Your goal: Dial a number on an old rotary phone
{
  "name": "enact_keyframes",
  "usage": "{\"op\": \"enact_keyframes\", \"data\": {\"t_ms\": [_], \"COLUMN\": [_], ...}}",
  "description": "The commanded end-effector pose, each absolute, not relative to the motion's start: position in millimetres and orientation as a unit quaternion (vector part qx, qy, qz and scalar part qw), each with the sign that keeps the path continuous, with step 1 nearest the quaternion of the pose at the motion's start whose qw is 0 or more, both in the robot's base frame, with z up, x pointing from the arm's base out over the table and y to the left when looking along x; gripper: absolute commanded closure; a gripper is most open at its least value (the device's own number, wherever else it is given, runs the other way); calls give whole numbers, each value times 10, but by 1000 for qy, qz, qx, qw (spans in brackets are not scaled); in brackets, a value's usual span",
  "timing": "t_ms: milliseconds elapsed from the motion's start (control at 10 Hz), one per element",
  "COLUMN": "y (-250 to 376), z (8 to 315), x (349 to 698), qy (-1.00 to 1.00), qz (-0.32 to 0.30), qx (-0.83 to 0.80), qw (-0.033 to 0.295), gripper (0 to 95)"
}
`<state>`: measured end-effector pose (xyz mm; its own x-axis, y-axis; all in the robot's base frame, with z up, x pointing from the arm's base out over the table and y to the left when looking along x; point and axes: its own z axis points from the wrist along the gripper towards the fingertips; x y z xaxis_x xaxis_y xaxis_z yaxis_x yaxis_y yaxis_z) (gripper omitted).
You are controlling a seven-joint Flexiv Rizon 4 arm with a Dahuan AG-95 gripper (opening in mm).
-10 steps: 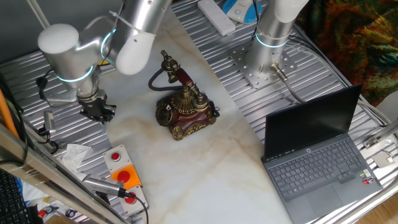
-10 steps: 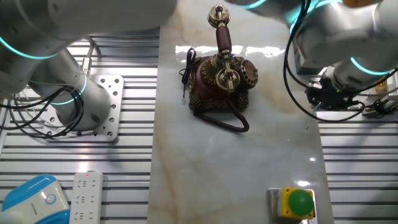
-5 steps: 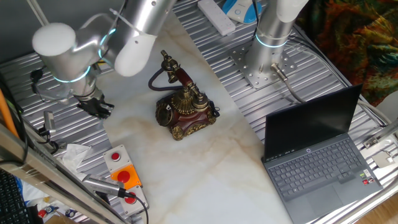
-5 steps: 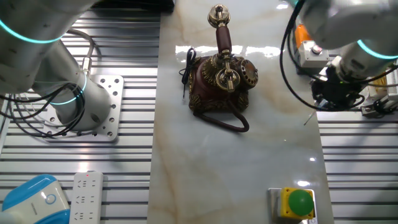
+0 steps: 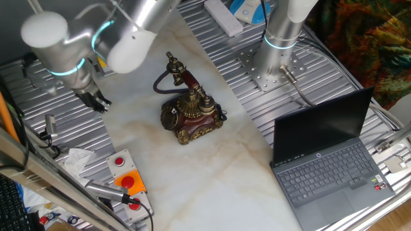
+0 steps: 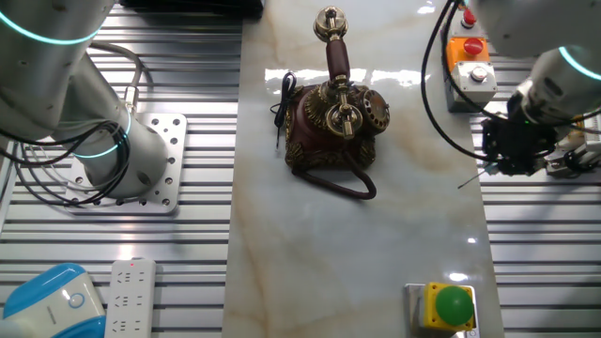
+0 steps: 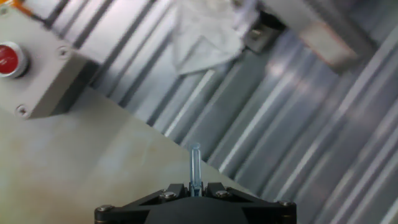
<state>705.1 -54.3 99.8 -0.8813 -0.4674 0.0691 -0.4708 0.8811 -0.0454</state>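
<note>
The gripper (image 5: 96, 101) hangs over the edge of the marble table top (image 5: 212, 173), where the pale slab meets the ribbed metal surface (image 5: 38, 96). In the hand view its black fingers (image 7: 171, 190) sit close together around a thin clear stick (image 7: 195, 167) that pokes straight out from between them, so the gripper is pinching that stick. The stick also shows in the other fixed view as a fine line slanting down from the gripper (image 6: 507, 155) toward the slab.

The phone (image 5: 189, 109) stands well apart from the gripper, out on the middle of the marble. It rests upright on its brass feet, with its handset (image 6: 333, 47) lying across the cradle and its round dark dial (image 6: 374, 111) on the side that faces toward the gripper. A black cord (image 6: 280, 103) lies by the phone on the side away from the gripper.

Close beside the gripper, on the ribbed metal, sits a grey box with a red button (image 7: 11, 59), and next to that a crumpled white tissue (image 7: 202, 34). Far past the phone from the gripper lies an open laptop (image 5: 327, 160).
</note>
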Motion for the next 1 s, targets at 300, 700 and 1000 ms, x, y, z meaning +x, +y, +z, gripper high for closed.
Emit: {"op": "enact_keyframes", "data": {"t_ms": [300, 700, 1000], "y": [-794, -760, -715], "z": [1394, 1644, 1768], "x": [6924, 6771, 6691], "qy": [-993, -996, -996], "qz": [14, -3, -12], "qx": [118, 76, 58], "qw": [7, -54, -72], "gripper": [950, 950, 950]}}
